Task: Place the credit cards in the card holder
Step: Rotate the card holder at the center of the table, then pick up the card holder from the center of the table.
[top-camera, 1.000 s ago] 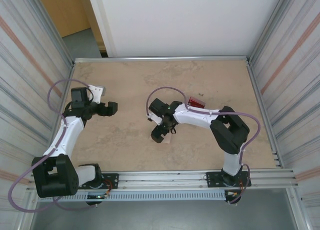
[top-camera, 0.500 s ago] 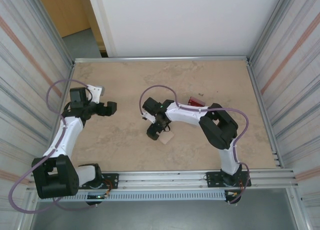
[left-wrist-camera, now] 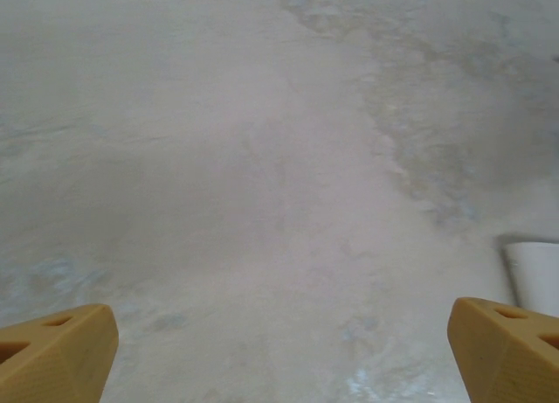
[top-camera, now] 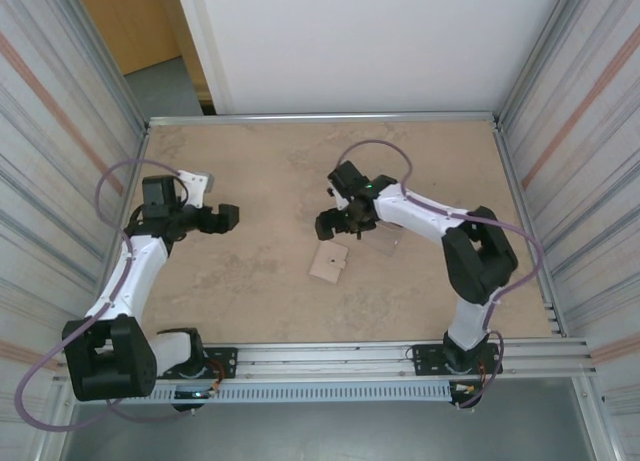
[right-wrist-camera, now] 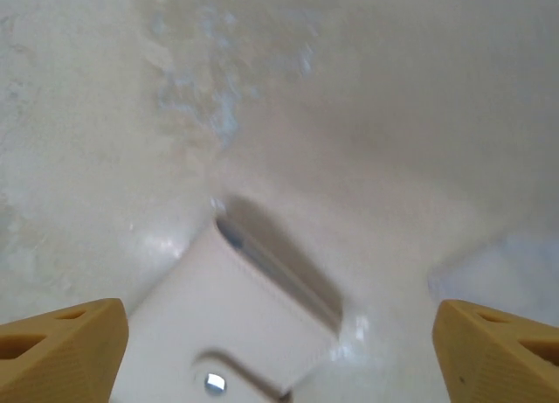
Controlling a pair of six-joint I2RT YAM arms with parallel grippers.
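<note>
No red credit card is in view; my right arm lies over the spot by its forearm. The card holder looks like a faint clear rectangle (top-camera: 380, 244) on the table just right of my right gripper (top-camera: 330, 224). A pale greyish-blue patch (right-wrist-camera: 502, 265) in the right wrist view may be that sleeve. My right gripper (right-wrist-camera: 279, 342) is open, hovering over the far edge of a beige square wallet piece (right-wrist-camera: 236, 329) with nothing between the fingers. At the left of the table my left gripper (top-camera: 226, 218) (left-wrist-camera: 281, 342) is open above bare tabletop.
The beige wallet piece (top-camera: 328, 263) with a snap lies mid-table, nearer than the right gripper. A pale corner (left-wrist-camera: 534, 276) pokes in at the right edge of the left wrist view. Metal rails (top-camera: 320, 117) and striped walls close in the tabletop.
The right arm swung back and to the right, off the beige wallet piece, which now lies uncovered. The red card seen earlier is now covered by that arm. The left arm barely moved.
</note>
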